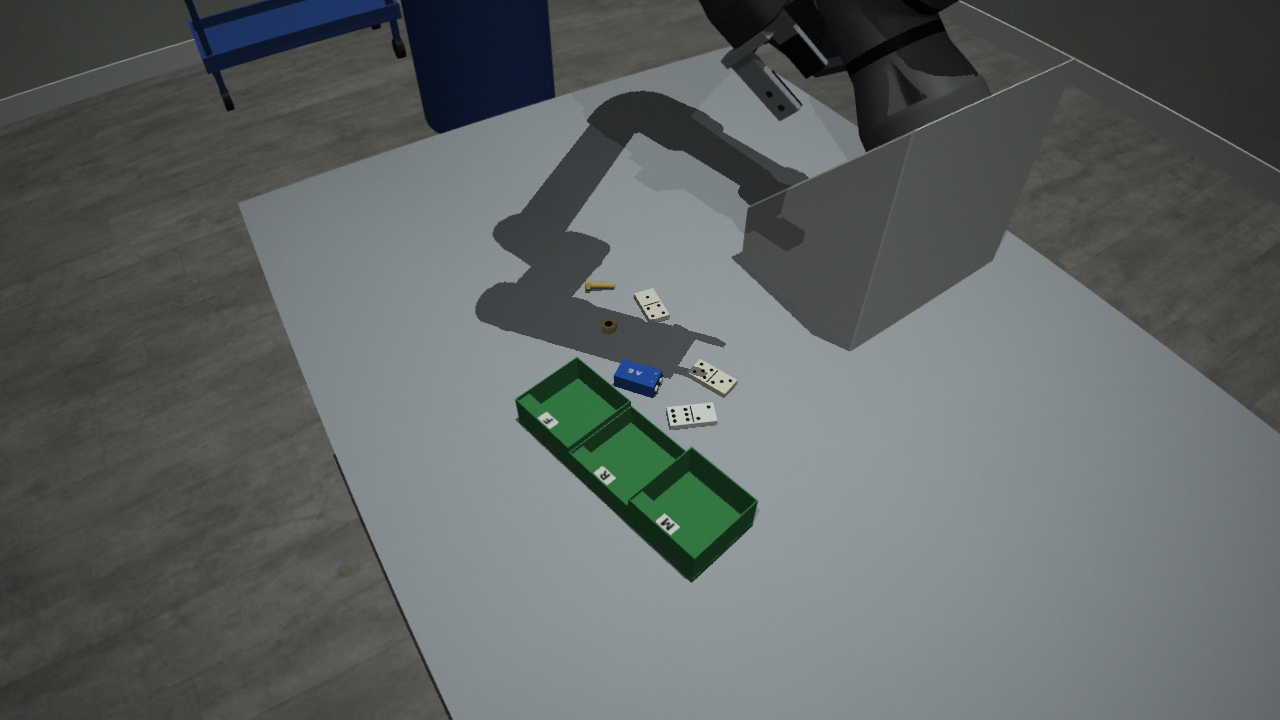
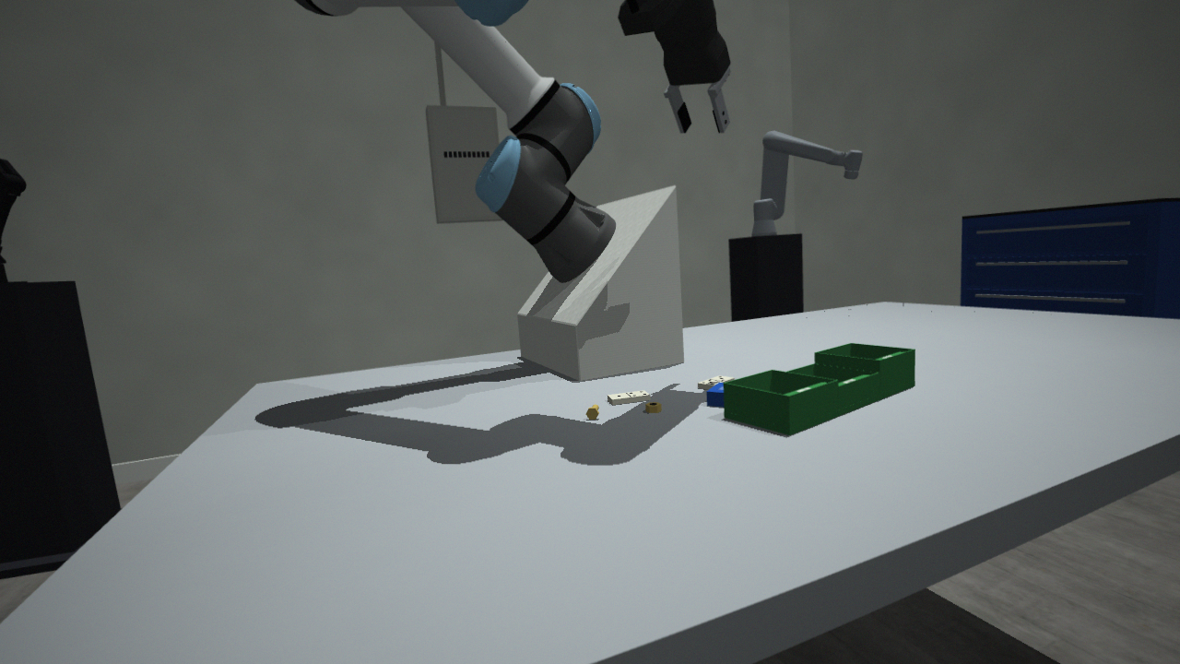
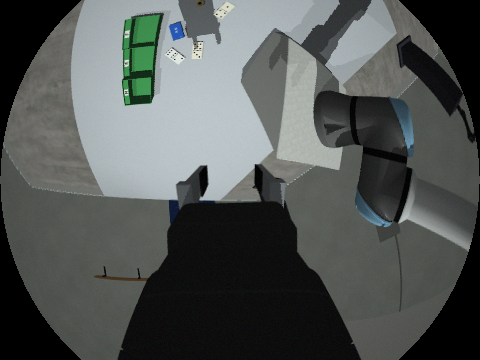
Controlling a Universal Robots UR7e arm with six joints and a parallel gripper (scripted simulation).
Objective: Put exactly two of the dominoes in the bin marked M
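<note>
Three white dominoes lie flat and apart on the table: one point(image 1: 651, 305) point(image 2: 629, 397) point(image 3: 224, 10) near the bolt, one point(image 1: 713, 377) point(image 3: 197, 50) beyond the battery, one point(image 1: 691, 415) point(image 3: 175, 55) closest to the bins. Bin M point(image 1: 725, 540) point(image 2: 895, 373) point(image 3: 139, 100) is the end bin of a green row standing on the table; its floor is empty. My gripper point(image 1: 803, 91) point(image 2: 702, 130) point(image 3: 231, 174) is open and empty, high above the table and well away from dominoes and bins.
Bin R point(image 1: 633, 459) point(image 3: 142, 60) and bin F point(image 1: 581, 413) point(image 2: 755, 410) point(image 3: 146, 30) adjoin in the row, both empty. A blue battery point(image 1: 637, 377) point(image 2: 715, 396) point(image 3: 177, 30), a brass nut point(image 1: 608, 325) point(image 2: 653, 407) and a bolt point(image 1: 600, 285) point(image 2: 592, 411) lie nearby. The arm's wedge-shaped base point(image 1: 886, 241) point(image 2: 631, 347) stands behind.
</note>
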